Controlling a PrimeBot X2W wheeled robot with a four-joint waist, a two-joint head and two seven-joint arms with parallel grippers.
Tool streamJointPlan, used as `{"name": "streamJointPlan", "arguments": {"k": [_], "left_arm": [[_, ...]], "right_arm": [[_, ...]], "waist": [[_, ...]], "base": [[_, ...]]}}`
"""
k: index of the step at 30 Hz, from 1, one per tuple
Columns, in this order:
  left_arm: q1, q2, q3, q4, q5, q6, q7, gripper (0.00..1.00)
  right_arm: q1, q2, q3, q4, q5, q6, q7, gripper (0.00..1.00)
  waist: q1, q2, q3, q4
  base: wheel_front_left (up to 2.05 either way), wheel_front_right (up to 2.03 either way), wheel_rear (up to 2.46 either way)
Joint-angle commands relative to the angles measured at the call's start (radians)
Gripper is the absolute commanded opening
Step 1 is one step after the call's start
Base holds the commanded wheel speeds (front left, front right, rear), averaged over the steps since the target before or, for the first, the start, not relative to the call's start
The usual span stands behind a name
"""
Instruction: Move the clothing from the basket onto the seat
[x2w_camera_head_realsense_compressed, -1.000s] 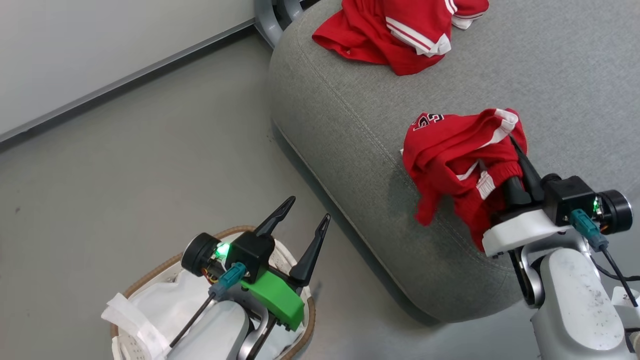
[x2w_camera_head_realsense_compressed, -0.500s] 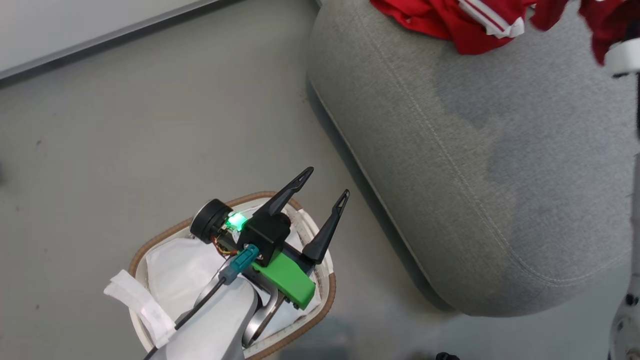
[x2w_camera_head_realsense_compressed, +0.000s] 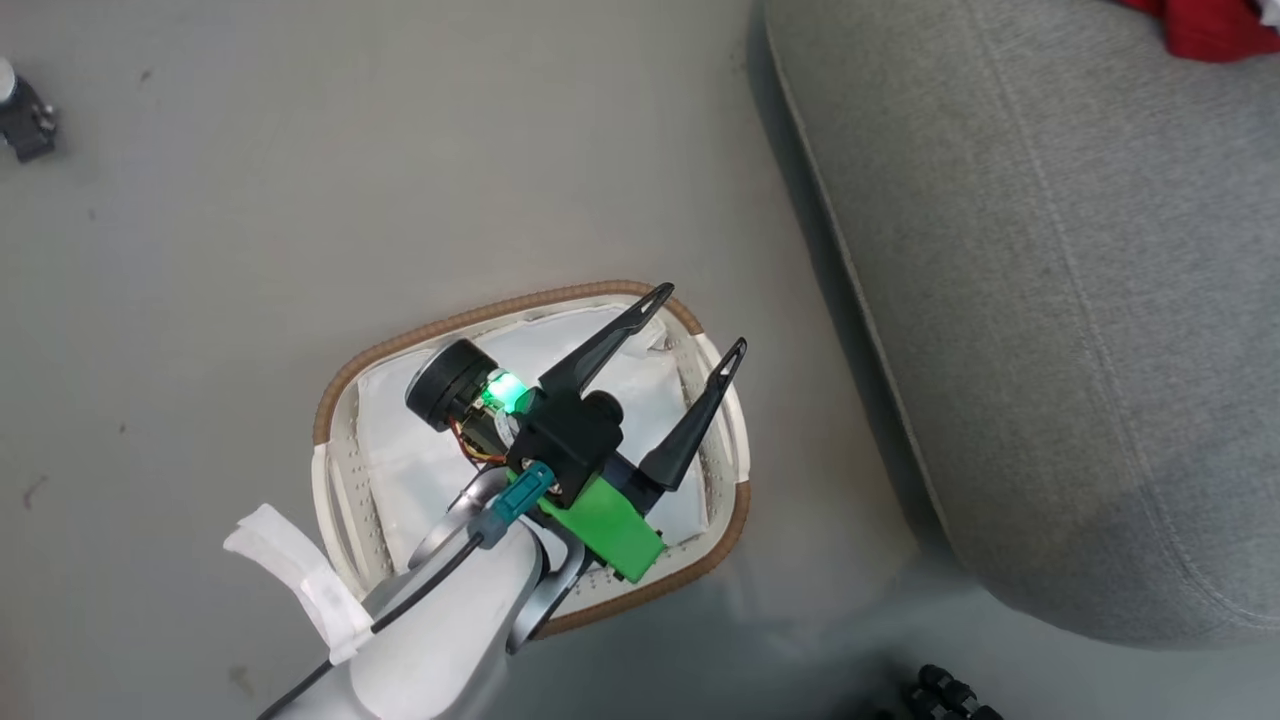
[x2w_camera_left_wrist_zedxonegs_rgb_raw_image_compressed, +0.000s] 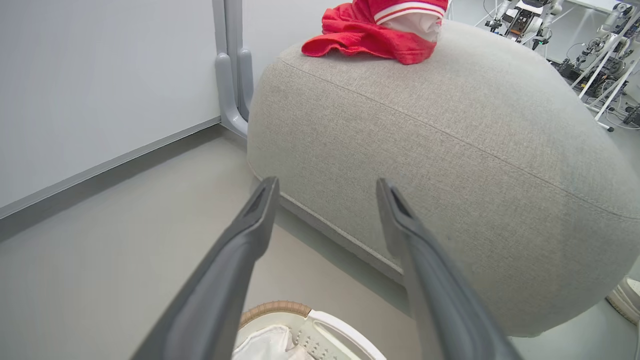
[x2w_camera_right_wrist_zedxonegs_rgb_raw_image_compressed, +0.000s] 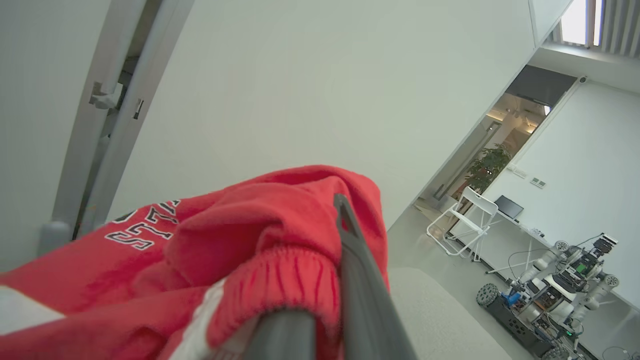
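Note:
The basket, white with a brown woven rim, stands on the floor with its white liner showing inside. Over it hovers my left gripper, open with nothing between its fingers, which point toward the seat. In the left wrist view that gripper stands open before the grey seat, and one piece of red clothing lies on top of it. A corner of the clothing shows at the top right. My right gripper is shut on a second red garment with lettering, held above the seat.
A small dark object lies on the floor at the far left. Black parts sit at the bottom edge. A wall with a grey post stands behind the seat. Another robot and a white folding chair stand farther off.
The head camera has swung down and left, so the right gripper with its red garment has left that view. The left gripper stays open over the basket.

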Motion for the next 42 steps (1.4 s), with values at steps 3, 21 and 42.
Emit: {"name": "streamJointPlan", "arguments": {"k": [3, 21, 42], "left_arm": [[-0.028, -0.001, 0.012, -0.011, 0.015, -0.004, 0.000, 1.00], [0.001, 0.008, 0.040, -0.023, 0.026, -0.004, 0.000, 1.00], [0.121, -0.064, 0.255, 0.001, -0.033, 0.004, 0.001, 1.00]], "right_arm": [[0.053, 0.027, -0.015, 0.028, -0.005, -0.001, -0.002, 0.00], [0.286, 0.185, -0.021, -0.064, -0.017, -0.001, -0.002, 1.00], [0.449, 0.218, 0.098, -0.119, 0.058, -0.001, -0.002, 1.00]], "waist": [[-0.0002, -0.0001, 0.117, 0.087], [-0.0002, -0.0001, 0.080, 0.025], [-0.0002, -0.0001, -0.260, 0.046]], "base": [[0.00, 0.00, 0.00], [0.00, 0.00, 0.00], [0.00, 0.00, 0.00]]}}
